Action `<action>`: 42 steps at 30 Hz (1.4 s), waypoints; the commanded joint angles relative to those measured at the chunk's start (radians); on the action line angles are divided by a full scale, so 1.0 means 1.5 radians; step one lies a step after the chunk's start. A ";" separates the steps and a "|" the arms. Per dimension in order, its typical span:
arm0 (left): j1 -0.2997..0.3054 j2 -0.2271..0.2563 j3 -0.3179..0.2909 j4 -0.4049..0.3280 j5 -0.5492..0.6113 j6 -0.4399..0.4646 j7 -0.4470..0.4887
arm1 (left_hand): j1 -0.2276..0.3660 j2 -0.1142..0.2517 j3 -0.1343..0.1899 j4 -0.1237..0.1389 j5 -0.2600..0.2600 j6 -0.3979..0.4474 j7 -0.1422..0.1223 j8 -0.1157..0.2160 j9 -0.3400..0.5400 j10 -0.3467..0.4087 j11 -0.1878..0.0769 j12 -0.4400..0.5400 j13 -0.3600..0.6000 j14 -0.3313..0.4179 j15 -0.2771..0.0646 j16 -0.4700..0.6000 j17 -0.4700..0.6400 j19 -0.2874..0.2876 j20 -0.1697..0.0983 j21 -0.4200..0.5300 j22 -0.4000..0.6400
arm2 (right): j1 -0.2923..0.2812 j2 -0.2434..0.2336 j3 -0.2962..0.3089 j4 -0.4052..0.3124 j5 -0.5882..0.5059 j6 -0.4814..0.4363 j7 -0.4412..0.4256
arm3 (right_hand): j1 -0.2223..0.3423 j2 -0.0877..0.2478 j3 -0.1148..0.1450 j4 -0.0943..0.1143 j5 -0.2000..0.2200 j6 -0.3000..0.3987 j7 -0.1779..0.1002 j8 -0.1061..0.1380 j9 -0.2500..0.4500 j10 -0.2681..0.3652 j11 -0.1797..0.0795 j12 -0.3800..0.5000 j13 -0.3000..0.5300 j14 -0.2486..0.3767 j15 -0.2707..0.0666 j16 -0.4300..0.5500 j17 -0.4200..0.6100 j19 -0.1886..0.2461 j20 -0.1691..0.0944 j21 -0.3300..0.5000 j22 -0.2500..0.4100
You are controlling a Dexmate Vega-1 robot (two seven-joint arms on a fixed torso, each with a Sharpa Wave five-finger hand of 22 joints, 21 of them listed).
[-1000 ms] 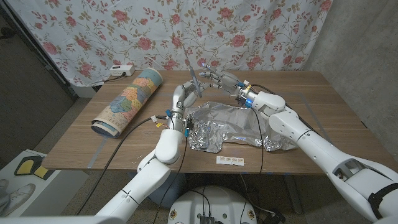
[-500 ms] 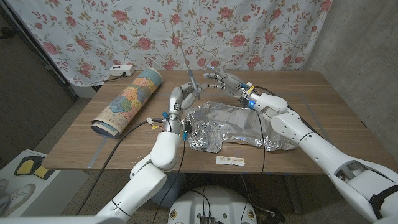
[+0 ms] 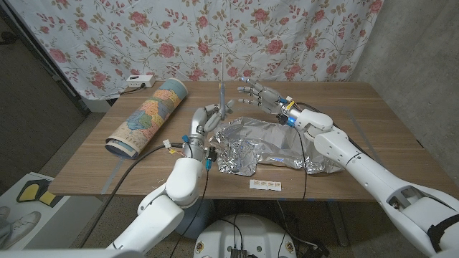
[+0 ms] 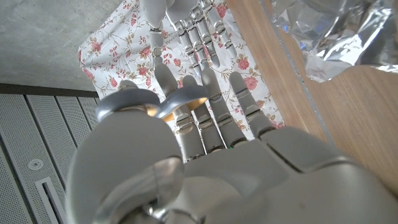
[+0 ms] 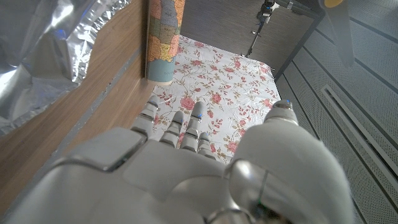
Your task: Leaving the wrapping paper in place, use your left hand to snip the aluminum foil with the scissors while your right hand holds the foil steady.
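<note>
A floral curtain (image 3: 179,32) hangs across the back, behind the wooden table (image 3: 373,115). A white power strip (image 3: 139,81) sits at the table's far left corner, against the cloth. Near the front edge lies a small white strip of labels (image 3: 265,185). A grey concrete wall (image 3: 409,43) stands on the right.

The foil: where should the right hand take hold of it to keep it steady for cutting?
Probably the smoother far edge of the foil, just under the right hand, coming down from above. That stretch looks flatter, so fingers could press it to the table; the near-left part is crumpled into a loose lump. It would also keep the hand beside the scissors that the left hand holds upright.
</note>
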 commanded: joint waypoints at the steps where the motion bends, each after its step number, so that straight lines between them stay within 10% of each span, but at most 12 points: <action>1: 0.040 0.027 -0.014 -0.039 0.021 0.049 0.036 | -0.022 -0.009 -0.011 0.004 -0.004 -0.004 0.021 -0.009 -0.007 0.016 -0.015 0.089 -0.004 0.003 0.008 -0.002 -0.008 -0.001 0.002 0.005 -0.001 | -0.001 0.004 0.003 0.011 0.004 -0.002 0.001 | 0.002 0.011 0.001 -0.003 0.005 0.002 0.000 0.006 0.001 0.008 0.001 -0.003 0.001 -0.004 -0.017 0.005 0.000 -0.001 -0.001 0.004 0.003; 16: 0.102 0.076 -0.060 -0.098 0.055 0.099 0.050 | -0.242 -0.096 -0.122 0.085 0.018 -0.022 0.074 -0.080 -0.043 -0.002 0.038 0.074 -0.041 0.002 0.057 -0.068 -0.103 -0.017 0.033 -0.007 -0.037 | 0.005 -0.007 0.001 -0.005 -0.005 -0.019 -0.008 | 0.004 0.013 0.002 -0.007 0.004 0.004 0.000 0.006 0.001 0.012 -0.001 -0.010 -0.004 -0.005 -0.016 0.005 -0.006 -0.003 0.000 0.003 0.003; 42: 0.169 0.181 -0.130 -0.182 -0.028 0.230 -0.061 | -0.324 -0.130 -0.237 0.121 0.093 0.025 0.124 -0.119 -0.059 0.072 0.078 0.073 -0.098 0.111 0.075 -0.070 -0.165 0.082 0.038 0.006 -0.089 | 0.011 -0.004 -0.006 -0.003 -0.014 -0.035 -0.021 | 0.002 0.012 0.001 -0.012 0.002 0.000 -0.001 0.005 0.000 0.017 0.000 -0.022 -0.010 -0.009 -0.010 0.006 -0.016 -0.010 0.006 0.002 0.003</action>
